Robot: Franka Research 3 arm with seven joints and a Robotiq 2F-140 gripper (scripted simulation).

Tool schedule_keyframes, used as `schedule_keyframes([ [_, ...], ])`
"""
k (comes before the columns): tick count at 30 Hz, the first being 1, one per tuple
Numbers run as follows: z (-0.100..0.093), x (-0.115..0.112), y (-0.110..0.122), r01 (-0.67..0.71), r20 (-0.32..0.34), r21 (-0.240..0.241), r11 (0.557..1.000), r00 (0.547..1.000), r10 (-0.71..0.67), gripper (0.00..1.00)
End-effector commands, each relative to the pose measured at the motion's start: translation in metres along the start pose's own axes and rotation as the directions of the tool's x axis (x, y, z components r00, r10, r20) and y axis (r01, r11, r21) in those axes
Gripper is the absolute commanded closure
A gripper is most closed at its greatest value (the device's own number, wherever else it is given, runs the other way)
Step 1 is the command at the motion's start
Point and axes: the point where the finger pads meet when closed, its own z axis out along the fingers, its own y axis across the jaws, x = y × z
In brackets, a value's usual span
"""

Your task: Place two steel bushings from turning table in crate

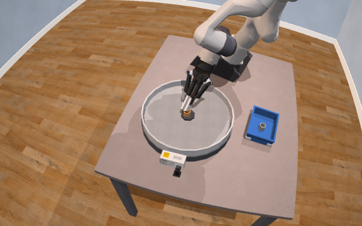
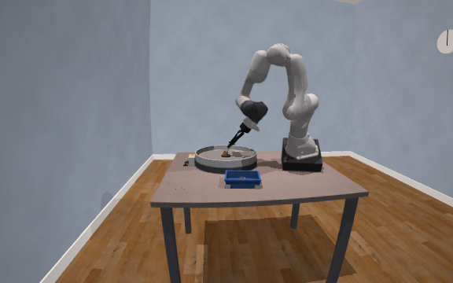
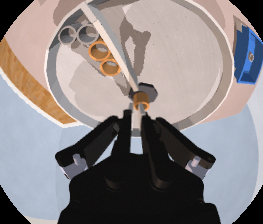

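One steel bushing [image 1: 262, 126] [image 2: 242, 178] [image 3: 251, 57] stands in the blue crate [image 1: 277, 125] [image 2: 242, 185]. The wrist view shows two grey steel bushings [image 3: 67, 35] [image 3: 87, 34] on the turning table [image 1: 206, 132] [image 2: 226, 159] [image 3: 192, 75], near its rim, and two orange bushings [image 3: 100, 51] [image 3: 110, 67] beside them. My gripper [image 1: 185, 107] [image 2: 228, 147] [image 3: 135, 109] is nearly shut, with a small gap between its fingers. Its fingertips are close by an orange ring-shaped piece [image 1: 186, 113] [image 2: 225, 153] [image 3: 141, 96] on the dark hub; whether they touch it I cannot tell. The gripper hides much in the top view.
A pale bar [image 3: 113, 49] runs from near the dark hub [image 1: 188, 118] [image 3: 151, 92] to the rim, beside the bushings. The turning table has a raised rim. A white box [image 1: 173, 159] with a yellow label stands at its outer edge, opposite the robot base.
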Motion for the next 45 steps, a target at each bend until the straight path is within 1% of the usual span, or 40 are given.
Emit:
schedule_keyframes([
  [1, 0.001, -0.001, 0.000, 0.005, 0.004, -0.002, 1.000, 1.000, -0.005, 0.93],
  [18, 0.000, -0.002, 0.000, 0.005, 0.004, -0.002, 1.000, 1.000, -0.005, 0.93],
  [21, -0.004, -0.005, 0.001, 0.005, 0.004, -0.002, 1.000, 1.000, -0.005, 0.93],
  [26, -0.020, -0.019, 0.001, 0.005, 0.004, -0.002, 1.000, 1.000, -0.005, 0.93],
  [28, -0.024, -0.022, 0.001, 0.005, 0.004, -0.002, 1.000, 1.000, -0.005, 0.93],
  [45, -0.024, -0.022, 0.001, 0.005, 0.004, -0.002, 1.000, 1.000, -0.005, 0.93],
])
